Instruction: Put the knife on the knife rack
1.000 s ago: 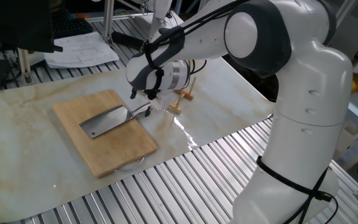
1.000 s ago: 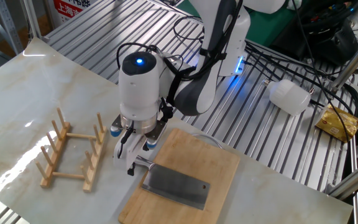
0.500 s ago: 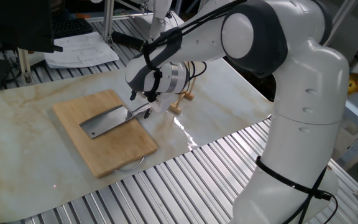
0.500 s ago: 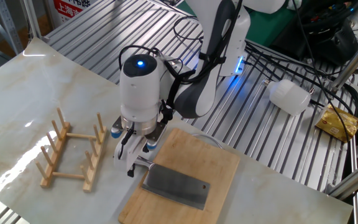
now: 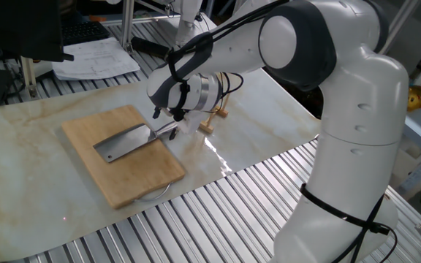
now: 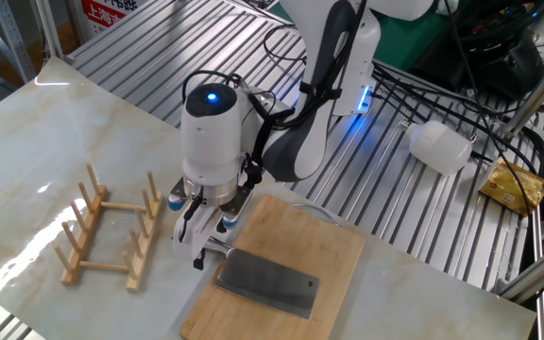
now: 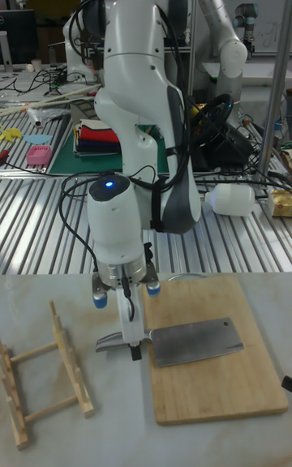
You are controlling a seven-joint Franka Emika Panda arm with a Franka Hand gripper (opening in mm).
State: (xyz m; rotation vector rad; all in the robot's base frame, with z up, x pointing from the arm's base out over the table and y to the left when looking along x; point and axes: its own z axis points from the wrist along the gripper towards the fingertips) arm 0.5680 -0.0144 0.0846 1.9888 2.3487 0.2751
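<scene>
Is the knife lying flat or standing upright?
Flat. The knife lies blade-down on the cutting board, handle past its edge at the gripper.

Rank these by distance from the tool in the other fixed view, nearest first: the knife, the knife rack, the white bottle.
Measured from the tool:
1. The knife, its handle right at the tool, blade on the cutting board.
2. The knife rack, on the marble beside the tool.
3. The white bottle, far off on the metal slats.
</scene>
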